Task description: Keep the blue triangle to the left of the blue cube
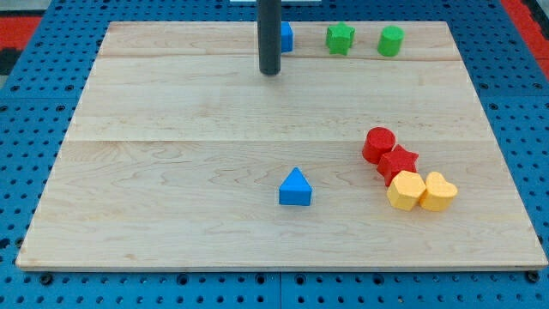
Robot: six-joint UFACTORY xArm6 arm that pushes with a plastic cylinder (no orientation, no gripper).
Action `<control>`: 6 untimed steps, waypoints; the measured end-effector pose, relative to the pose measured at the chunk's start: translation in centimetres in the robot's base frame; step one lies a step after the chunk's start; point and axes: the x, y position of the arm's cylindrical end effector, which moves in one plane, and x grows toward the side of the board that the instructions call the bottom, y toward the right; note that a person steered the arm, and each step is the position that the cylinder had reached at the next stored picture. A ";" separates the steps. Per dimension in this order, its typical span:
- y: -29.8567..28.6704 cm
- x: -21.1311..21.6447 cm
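The blue triangle (295,188) lies on the wooden board (171,172) below the middle, slightly to the view's right. The blue cube (286,37) sits near the board's top edge, partly hidden behind my rod. My tip (270,73) rests on the board just below and left of the blue cube, far above the blue triangle. The triangle stands slightly right of the cube's position in the view.
A green star (340,39) and a green cylinder (391,40) sit at the top right. A red cylinder (378,144), a red star (399,162), a yellow hexagon-like block (406,190) and a yellow heart (438,191) cluster at the right.
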 end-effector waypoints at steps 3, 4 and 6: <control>9.7 17.1; 5.8 20.1; 0.4 15.2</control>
